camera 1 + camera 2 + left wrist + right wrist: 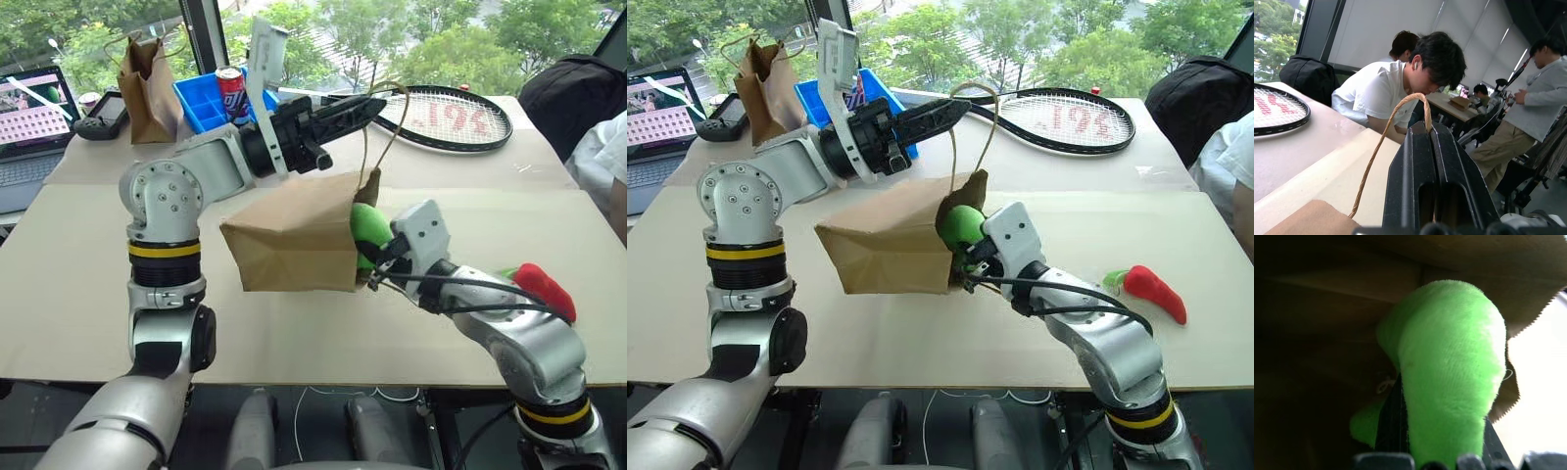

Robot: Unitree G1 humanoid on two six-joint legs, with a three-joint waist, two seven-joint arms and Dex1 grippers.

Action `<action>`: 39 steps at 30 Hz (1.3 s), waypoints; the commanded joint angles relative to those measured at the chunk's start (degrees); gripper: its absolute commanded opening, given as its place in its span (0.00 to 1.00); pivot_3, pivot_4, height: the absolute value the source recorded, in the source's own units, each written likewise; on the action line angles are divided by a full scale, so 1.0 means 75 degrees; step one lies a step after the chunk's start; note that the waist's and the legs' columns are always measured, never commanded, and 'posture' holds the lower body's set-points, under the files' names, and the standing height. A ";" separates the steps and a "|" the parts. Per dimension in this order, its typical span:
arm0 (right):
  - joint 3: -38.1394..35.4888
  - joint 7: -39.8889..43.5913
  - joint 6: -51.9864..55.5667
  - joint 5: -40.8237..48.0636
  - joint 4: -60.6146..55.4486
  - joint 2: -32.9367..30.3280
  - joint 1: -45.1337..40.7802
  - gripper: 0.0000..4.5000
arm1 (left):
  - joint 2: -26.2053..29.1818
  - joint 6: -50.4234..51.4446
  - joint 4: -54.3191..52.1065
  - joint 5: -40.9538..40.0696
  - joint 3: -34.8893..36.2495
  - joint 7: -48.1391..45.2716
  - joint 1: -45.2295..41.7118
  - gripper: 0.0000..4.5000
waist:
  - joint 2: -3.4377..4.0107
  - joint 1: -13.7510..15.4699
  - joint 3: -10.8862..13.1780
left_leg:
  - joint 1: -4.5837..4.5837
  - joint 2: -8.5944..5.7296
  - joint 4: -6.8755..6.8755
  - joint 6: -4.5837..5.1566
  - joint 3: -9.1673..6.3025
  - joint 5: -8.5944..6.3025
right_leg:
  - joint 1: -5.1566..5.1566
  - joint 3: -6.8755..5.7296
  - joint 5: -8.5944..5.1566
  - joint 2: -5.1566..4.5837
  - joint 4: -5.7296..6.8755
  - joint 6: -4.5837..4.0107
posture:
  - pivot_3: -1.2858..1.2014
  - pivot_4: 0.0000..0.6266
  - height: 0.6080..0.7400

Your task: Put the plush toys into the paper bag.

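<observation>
1. Plush toys first, seen from the head camera: the bright green, round, soft plush toy [960, 223] sits right at the open mouth of the wide brown paper bag [887, 245]. The red chili pepper plush toy with a green stem [1154, 291] lies on the pale desk [921, 333], well apart from the bag, on the robot's right.
2. Same view: the bag lies on its side in the middle of the desk, with its mouth turned to the robot's right. The left end effector [955, 108] is up above the bag, squeezed tight on one thin tan cord handle [972, 127]. The right end effector [965, 257] is at the bag's mouth and pinches the green toy.
3. Same view, far side of the desk: a taller, darker brown paper bag [147, 83] stands near a blue plastic bin [206, 103] with a red drink can [229, 90]. A black tennis racket [446, 116] lies flat. An open laptop [34, 122] is at the left edge.
4. Left wrist view: the two black fingers [1418, 171] are pressed together, and the tan cord loops up from between them. A person in a white shirt [1381, 90] sits just past the desk.
5. Right wrist view: the green toy [1449, 377] is between the dark fingers, with the brown inside of the bag behind it.
</observation>
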 commanded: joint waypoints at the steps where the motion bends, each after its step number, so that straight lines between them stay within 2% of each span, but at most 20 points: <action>1: 0.0440 0.0097 -0.1165 -0.1346 -0.0153 -0.0537 -0.0056 0.00 | 0.0027 -0.0483 -0.0005 0.0413 -0.0376 -0.0348 -0.0104 0.00 | -0.0001 0.0002 0.0001 | -0.0001 0.0000 0.0000 0.0000 0.0000 0.0000 | -0.0001 0.0000 0.0000 0.0000 -0.0001 0.0000 | 0.52 0.24 0.42; 7: 0.0996 0.0093 -0.2323 -0.3211 -0.0082 -0.1161 -0.0005 0.00 | -0.0427 -0.1493 0.0813 0.1184 -0.0793 -0.0628 -0.0569 0.00 | -0.0008 0.0026 0.0005 | 0.0000 0.0000 0.0000 0.0000 0.0001 0.0000 | -0.0001 0.0000 0.0000 0.0000 -0.0003 0.0000 | 0.52 0.24 0.42; 16: 0.0977 0.0276 -0.3524 -0.4436 -0.0122 -0.1007 0.0585 0.00 | -0.1190 -0.3213 0.2282 0.2470 -0.1285 -0.1081 -0.1125 0.00 | -0.0015 0.0129 0.0009 | -0.0008 -0.0002 0.0000 0.0000 0.0002 0.0000 | -0.0001 0.0003 -0.0005 0.0000 -0.0013 0.0009 | 0.52 0.24 0.42; 25: 0.1111 0.0288 -0.4131 -0.5314 0.0493 -0.0560 0.1140 0.00 | -0.1472 -0.2873 0.1774 0.2427 -0.1314 -0.1274 -0.0780 0.00 | -0.0019 0.0135 0.0013 | -0.0009 -0.0002 0.0000 0.0000 0.0001 0.0000 | -0.0001 0.0003 -0.0005 0.0000 -0.0011 0.0008 | 0.52 0.24 0.42; 31: 0.0953 -0.0281 -0.4479 -0.6348 0.0745 -0.0075 0.1293 0.00 | -0.2116 -0.2464 0.1110 0.1779 -0.1025 -0.1074 -0.0878 0.00 | -0.0024 0.0152 0.0015 | -0.0010 -0.0003 0.0002 0.0000 0.0001 0.0000 | -0.0001 0.0003 -0.0006 -0.0001 -0.0010 0.0010 | 0.52 0.24 0.42; 35: 0.0636 -0.0450 -0.4438 -0.6877 0.0795 0.0055 0.1312 0.00 | -0.1991 -0.1989 0.0616 0.1441 -0.0918 -0.1039 -0.0679 0.00 | -0.0024 0.0133 0.0016 | -0.0009 -0.0003 0.0002 -0.0001 0.0001 0.0000 | -0.0001 0.0003 -0.0005 0.0000 -0.0007 0.0009 | 0.52 0.24 0.42; 39: 0.0454 -0.0265 -0.4488 -0.6657 0.1250 0.0267 0.1434 0.00 | -0.1678 -0.1846 0.0526 0.1652 -0.1075 -0.0986 -0.0435 0.00 | -0.0024 0.0110 0.0015 | 0.0004 -0.0003 0.0002 -0.0002 0.0000 0.0001 | 0.0001 0.0004 -0.0006 0.0001 0.0006 0.0010 | 0.52 0.24 0.42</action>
